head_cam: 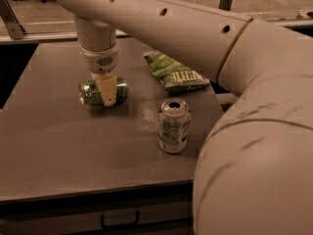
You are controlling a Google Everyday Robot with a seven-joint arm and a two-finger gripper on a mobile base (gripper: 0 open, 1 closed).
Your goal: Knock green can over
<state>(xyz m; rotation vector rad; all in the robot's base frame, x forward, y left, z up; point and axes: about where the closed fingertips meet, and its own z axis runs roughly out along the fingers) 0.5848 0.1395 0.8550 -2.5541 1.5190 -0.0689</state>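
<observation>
The green can (92,92) lies on its side on the grey table (58,146), left of centre, its silver end facing left. My gripper (107,97) hangs straight down from the arm and sits right at the can, with its pale tip in front of the can's middle and touching or nearly touching it. The right part of the can (122,88) shows past the gripper.
A silver-white can (173,126) stands upright to the right of the green can. A flat green chip bag (175,71) lies at the back right. My large arm (244,131) fills the right side of the view. The table's front edge has a drawer handle (120,222) below it.
</observation>
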